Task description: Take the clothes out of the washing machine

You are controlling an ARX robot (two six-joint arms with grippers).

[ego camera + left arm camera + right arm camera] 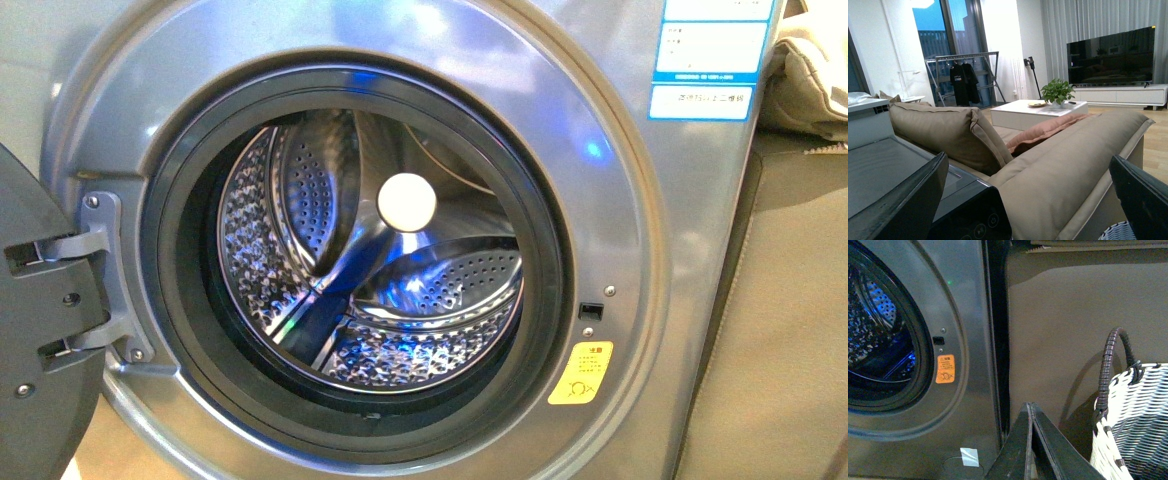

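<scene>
The washing machine (620, 250) fills the front view. Its round door (40, 330) is swung open to the left, and only bare perforated steel shows in the drum (300, 200). The only clothes in view are dark ones hanging on a rack by the window. Neither arm appears in the front view. My left gripper (1028, 200) is open and empty, high up over the machine's black control panel (973, 220) and the sofa's arm. My right gripper (1031, 407) is shut with nothing in it. It sits low, between the machine's front (968, 340) and the woven basket (1138, 425).
A beige sofa (1063, 170) stands tight against the machine's right side (790, 320). The grey-and-white basket with a dark handle (1105, 370) sits on the floor in front of the sofa. A yellow sticker (580, 372) marks the door frame at the lower right.
</scene>
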